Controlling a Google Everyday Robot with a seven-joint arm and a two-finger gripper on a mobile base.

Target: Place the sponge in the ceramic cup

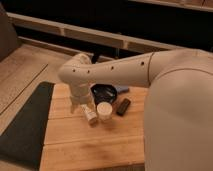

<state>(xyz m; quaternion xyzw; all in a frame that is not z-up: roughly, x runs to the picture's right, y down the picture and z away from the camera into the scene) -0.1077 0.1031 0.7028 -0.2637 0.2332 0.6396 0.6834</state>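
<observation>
Since the big white arm (125, 72) reaches in from the right and bends down over the back of the wooden table (90, 145), it blocks a fair bit of what's behind it. What I can make out: a black bowl (104, 93) sits right under the forearm. The sponge (122, 90) shows as a small light-blue bit at the bowl's right edge, touching it or nearly, hard to call.

The ceramic cup (104, 111) stands upright just in front of the bowl, so the sponge is outside it. A whitish bottle (90, 115) lies tilted just left of the cup, and a dark block (123, 106) sits angled on the cup's right. There's a dark mat (25, 125) off the table's left side.

The gripper (78, 105) points down left of the bowl, just behind the bottle, well above the wood. It's partly open, but honestly can't tell if it's touching anything. The bowl sits between it and the sponge.
</observation>
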